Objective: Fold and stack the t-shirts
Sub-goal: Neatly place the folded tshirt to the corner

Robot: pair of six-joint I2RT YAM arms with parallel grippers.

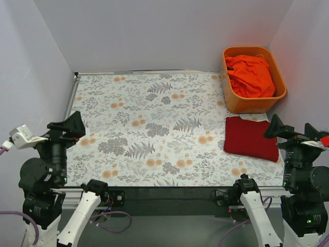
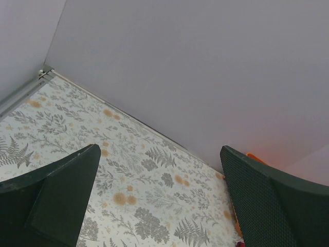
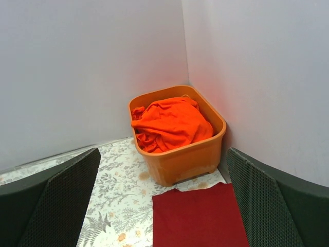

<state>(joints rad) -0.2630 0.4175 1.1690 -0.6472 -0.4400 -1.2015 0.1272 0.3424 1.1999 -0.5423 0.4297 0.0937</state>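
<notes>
A dark crimson t-shirt (image 1: 251, 139) lies folded in a flat rectangle at the table's right side, also in the right wrist view (image 3: 200, 218). A bright orange-red t-shirt (image 1: 250, 75) sits crumpled in the orange tub (image 1: 250, 104), also in the right wrist view (image 3: 170, 123). My left gripper (image 1: 72, 126) is open and empty, held at the table's left edge. My right gripper (image 1: 290, 131) is open and empty, just right of the folded crimson shirt. In the left wrist view the fingers (image 2: 61, 190) frame bare table.
The orange plastic tub (image 3: 177, 162) stands in the back right corner against the walls. The table has a floral cloth (image 1: 149, 128) and white walls on three sides. Cables hang below the near edge.
</notes>
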